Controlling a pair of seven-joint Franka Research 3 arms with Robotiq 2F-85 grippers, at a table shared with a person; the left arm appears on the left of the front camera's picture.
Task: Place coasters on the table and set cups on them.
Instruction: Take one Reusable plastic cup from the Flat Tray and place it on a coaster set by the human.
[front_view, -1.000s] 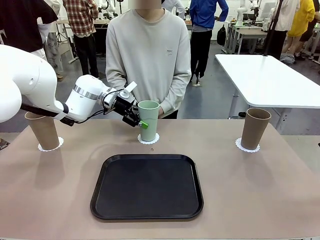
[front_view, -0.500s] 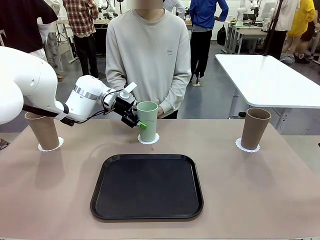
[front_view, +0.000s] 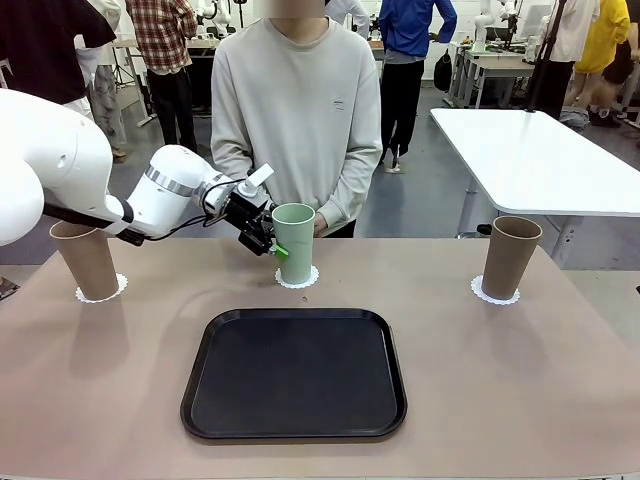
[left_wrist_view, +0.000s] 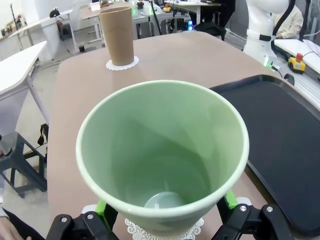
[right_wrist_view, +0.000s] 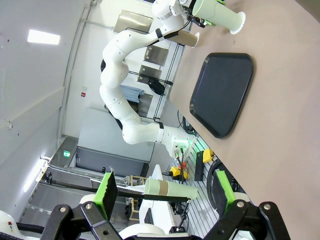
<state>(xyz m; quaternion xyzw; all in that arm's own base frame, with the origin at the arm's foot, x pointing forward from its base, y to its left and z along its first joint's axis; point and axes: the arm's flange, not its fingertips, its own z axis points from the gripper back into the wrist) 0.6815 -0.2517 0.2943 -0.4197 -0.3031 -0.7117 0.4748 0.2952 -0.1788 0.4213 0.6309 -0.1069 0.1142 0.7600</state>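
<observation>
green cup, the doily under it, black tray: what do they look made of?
Green cup: likely matte plastic or coated paper, with a thin rolled rim and no gloss. Doily: looks like white paper, given its flat, lacy scalloped edge. Tray: probably moulded plastic; it is black with a raised rounded rim and a faint sheen.

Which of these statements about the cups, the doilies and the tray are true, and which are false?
1. The green cup stands on a doily. True.
2. The black tray holds a brown cup. False: nothing lies in it.
3. The left gripper has its fingers on either side of the green cup. True.
4. The right brown cup lies on its side. False: it stands upright on a doily.
5. The left brown cup stands on a doily. True.
</observation>
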